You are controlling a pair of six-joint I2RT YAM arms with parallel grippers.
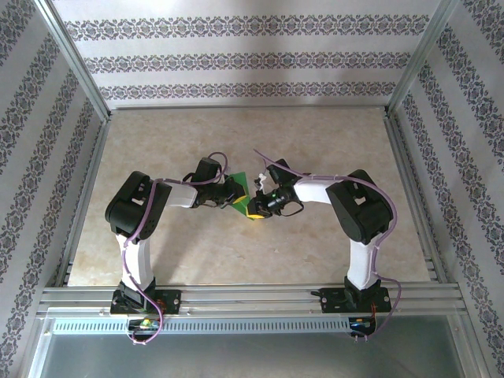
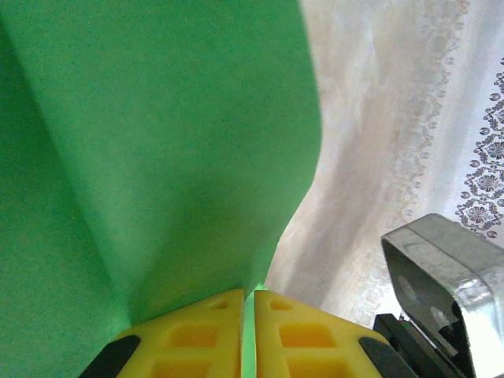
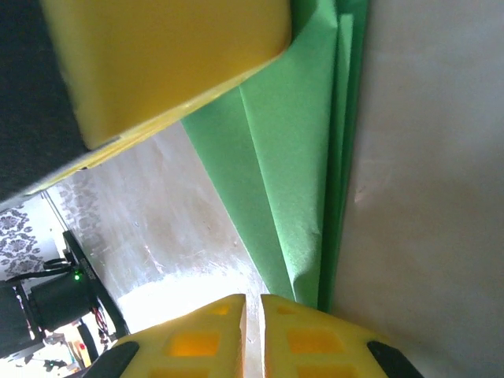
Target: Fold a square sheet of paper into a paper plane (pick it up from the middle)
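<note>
Item: square sheet of paper [image 2: 157, 157], bright green, thin, matte, creased into layers, at mid tabletop [image 1: 315, 142] between both arms. Light and floppy, and likely to crumple or slip (best gripped beside a crease). Left fingers [image 2: 197, 339] pinch its edge. Right fingers [image 3: 197, 346] are partly closed at the folded edge; hold unconfirmed.
</note>
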